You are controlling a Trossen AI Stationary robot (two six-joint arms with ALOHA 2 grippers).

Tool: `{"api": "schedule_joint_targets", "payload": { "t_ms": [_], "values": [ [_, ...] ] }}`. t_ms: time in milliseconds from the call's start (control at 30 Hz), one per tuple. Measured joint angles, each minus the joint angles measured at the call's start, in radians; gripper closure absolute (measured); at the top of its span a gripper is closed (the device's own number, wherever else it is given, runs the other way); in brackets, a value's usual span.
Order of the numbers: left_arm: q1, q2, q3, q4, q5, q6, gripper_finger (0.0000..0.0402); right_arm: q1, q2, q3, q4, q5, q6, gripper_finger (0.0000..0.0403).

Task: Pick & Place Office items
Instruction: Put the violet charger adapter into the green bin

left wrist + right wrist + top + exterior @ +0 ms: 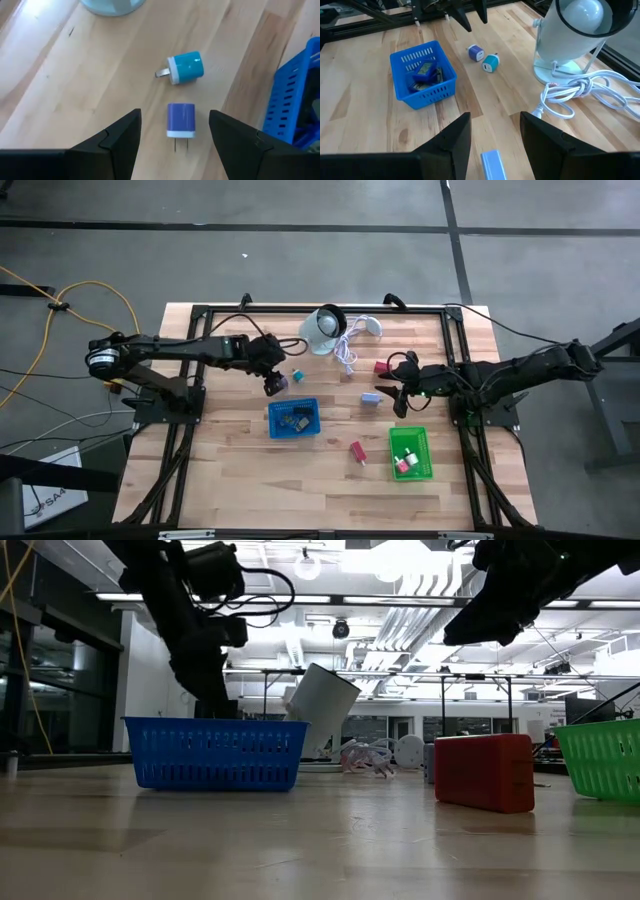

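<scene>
A purple plug and a teal plug lie flat on the wood left of the white device. My left gripper hangs open above the purple plug, one finger on either side, touching nothing; the high view shows my left gripper beside the blue basket's far left corner. A pale blue block lies on the table under my right gripper, which is open and raised. Red blocks lie at mid-table and farther back. The blue basket holds dark pieces.
A white round device with a coiled white cable stands at the far middle. A green basket with a red piece inside sits near the right. A black frame runs round the table's edge.
</scene>
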Motion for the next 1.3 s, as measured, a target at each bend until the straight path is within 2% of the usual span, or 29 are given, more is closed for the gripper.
{"api": "schedule_joint_targets", "payload": {
  "t_ms": [867, 1300],
  "values": [
    [-0.031, 0.169, 0.000, 0.006, 0.000, 0.001, 0.0175, 0.000, 0.000, 0.000, -0.009, -0.026, 0.000, 0.0247],
    [-0.031, 0.192, 0.000, 0.032, 0.003, 0.002, 0.0175, 0.000, 0.000, -0.001, -0.010, -0.026, 0.000, 0.0247]
  ]
}}
